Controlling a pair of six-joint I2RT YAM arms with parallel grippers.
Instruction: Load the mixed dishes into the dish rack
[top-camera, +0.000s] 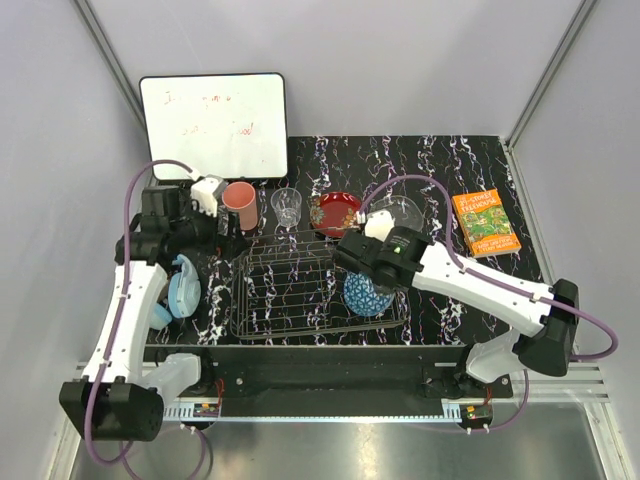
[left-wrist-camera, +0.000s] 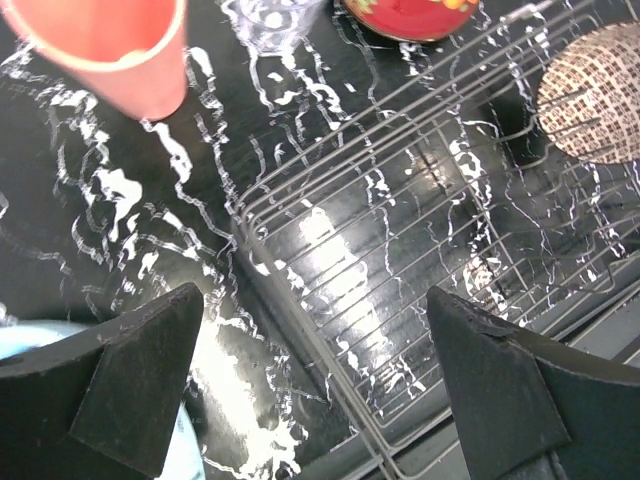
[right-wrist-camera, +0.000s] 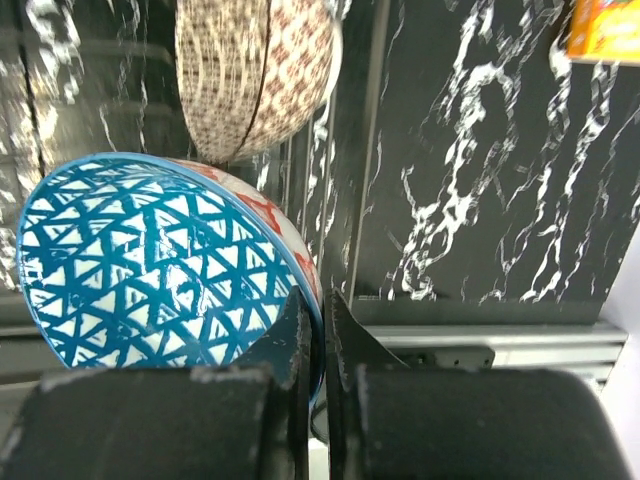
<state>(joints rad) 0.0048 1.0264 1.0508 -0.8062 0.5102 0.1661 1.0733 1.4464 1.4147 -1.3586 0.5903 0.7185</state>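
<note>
My right gripper (right-wrist-camera: 318, 305) is shut on the rim of the blue patterned bowl (right-wrist-camera: 150, 260), held on edge over the right end of the dish rack (top-camera: 285, 290). In the top view the bowl (top-camera: 367, 293) sits below the gripper (top-camera: 362, 270). The beige speckled bowl (right-wrist-camera: 255, 75) lies in the rack just beyond it and also shows in the left wrist view (left-wrist-camera: 595, 95). My left gripper (left-wrist-camera: 315, 292) is open and empty above the rack's left edge (left-wrist-camera: 400, 200). The salmon-pink cup (top-camera: 239, 205), tumbler (top-camera: 287, 207), red plate (top-camera: 334, 213) and clear glass bowl (top-camera: 400, 212) stand behind the rack.
Light-blue headphones (top-camera: 183, 290) lie left of the rack, under my left arm. An orange book (top-camera: 484, 222) lies at the right. A white board (top-camera: 213, 125) leans at the back left. The table's front rail runs just below the rack.
</note>
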